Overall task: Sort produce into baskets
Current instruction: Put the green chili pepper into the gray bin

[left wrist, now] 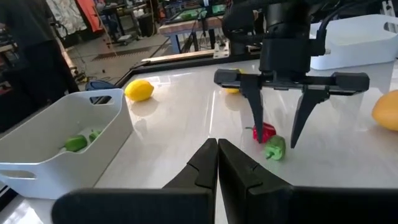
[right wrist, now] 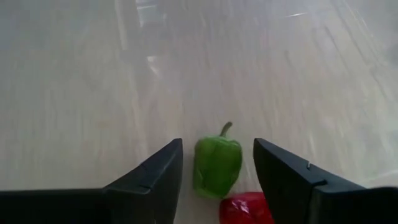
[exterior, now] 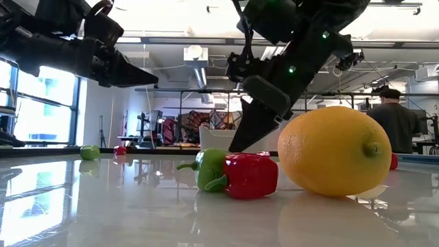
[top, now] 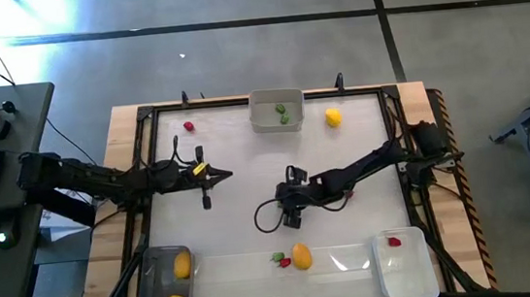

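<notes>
A small green pepper (right wrist: 217,165) and a red pepper (right wrist: 246,208) lie side by side on the white table top near its near edge, next to an orange lemon (top: 301,256). My right gripper (top: 291,220) is open and hangs just on the far side of the peppers. In its wrist view the green pepper shows between its fingers (right wrist: 217,149), untouched. My left gripper (top: 221,177) is shut and empty above the table's left middle. The pale grey basket (top: 276,111) holds green pieces, the clear dark basket (top: 166,280) two lemons, and the white basket (top: 403,264) a red piece.
A loose lemon (top: 333,117) lies at the far right beside the grey basket, and a red piece (top: 188,127) lies at the far left. A black frame (top: 145,116) runs round the table. A person (exterior: 394,123) stands in the room beyond it.
</notes>
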You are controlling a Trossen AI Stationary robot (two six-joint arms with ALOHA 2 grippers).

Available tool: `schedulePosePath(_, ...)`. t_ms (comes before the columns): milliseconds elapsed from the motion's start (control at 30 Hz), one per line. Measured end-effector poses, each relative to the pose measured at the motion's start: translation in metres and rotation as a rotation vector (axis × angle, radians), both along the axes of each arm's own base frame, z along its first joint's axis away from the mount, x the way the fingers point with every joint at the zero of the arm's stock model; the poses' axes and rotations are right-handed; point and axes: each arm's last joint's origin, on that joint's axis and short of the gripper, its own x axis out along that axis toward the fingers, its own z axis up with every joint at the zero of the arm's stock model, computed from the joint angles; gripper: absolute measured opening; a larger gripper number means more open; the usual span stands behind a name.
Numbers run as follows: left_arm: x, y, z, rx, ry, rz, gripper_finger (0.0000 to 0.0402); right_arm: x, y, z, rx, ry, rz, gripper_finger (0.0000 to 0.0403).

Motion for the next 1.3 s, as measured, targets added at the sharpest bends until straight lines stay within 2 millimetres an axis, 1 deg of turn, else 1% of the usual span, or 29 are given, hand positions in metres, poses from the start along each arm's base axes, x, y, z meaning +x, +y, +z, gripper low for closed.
schedulePosePath(200, 0.002, 0.000, -0.003, -0.001, 0.011, 0.000, 0.0000, -0.001, -0.002, 0.000, 0.003, 0.014, -0.003, 0.0229)
schedulePosePath(333, 0.002, 0.000, -0.005, -0.003, 0.022, 0.001, 0.0000, -0.002, -0.003, -0.002, 0.055, 0.031, -0.016, 0.0231)
schedulePosePath(467, 0.003, 0.000, -0.005, -0.018, 0.020, 0.004, 0.0000, -0.002, -0.005, -0.002, 0.089, 0.037, -0.036, 0.0211)
schedulePosePath(667, 0.003, 0.000, -0.005, -0.026, 0.019, 0.006, 0.0000, -0.001, -0.009, -0.002, 0.103, 0.035, -0.041, 0.0167)
schedulePosePath(900, 0.003, 0.001, -0.004, 0.058, 0.027, 0.001, 0.0000, 0.001, -0.018, -0.002, 0.160, 0.040, -0.039, 0.0115)
schedulePosePath(1133, 0.002, 0.006, -0.004, 0.014, 0.018, 0.050, 0.0000, 0.003, -0.024, -0.001, 0.162, 0.023, -0.044, 0.0079)
schedulePosePath(1233, 0.002, 0.006, -0.004, 0.003, 0.016, 0.053, 0.0000, 0.003, -0.033, 0.005, 0.168, 0.012, -0.039, 0.0073)
schedulePosePath(1300, 0.002, 0.006, -0.004, -0.014, 0.013, 0.056, 0.0000, 0.005, -0.043, 0.017, 0.185, -0.004, -0.030, 0.0071)
